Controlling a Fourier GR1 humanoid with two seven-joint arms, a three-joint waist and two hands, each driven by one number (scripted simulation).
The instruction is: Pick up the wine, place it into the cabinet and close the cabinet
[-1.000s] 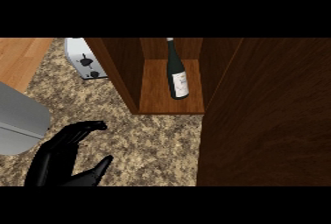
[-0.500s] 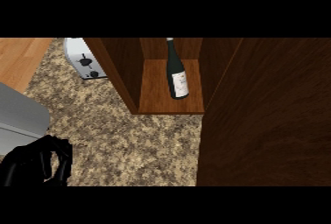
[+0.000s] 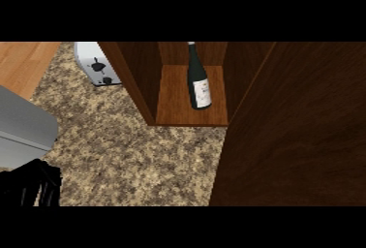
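Note:
The wine bottle (image 3: 199, 82), dark green with a white label, stands upright on the wooden shelf inside the open cabinet (image 3: 191, 114). The cabinet door (image 3: 300, 131), dark wood, fills the right side of the view and stands swung outward. My left hand (image 3: 32, 186) shows as a black shape at the lower left corner, low over the counter and far from the bottle; its fingers look drawn together, but I cannot make out whether they are curled. The right hand is out of sight.
A white toaster (image 3: 98, 70) sits at the back left of the speckled granite counter (image 3: 129, 155). A grey steel sink edge (image 3: 22, 131) lies at the left. Wooden floor (image 3: 25, 60) shows at the top left.
My left hand has drawn back down and to the left, from mid-counter with fingers spread to the lower left corner. The bottle has not moved, but the cabinet door has moved slightly.

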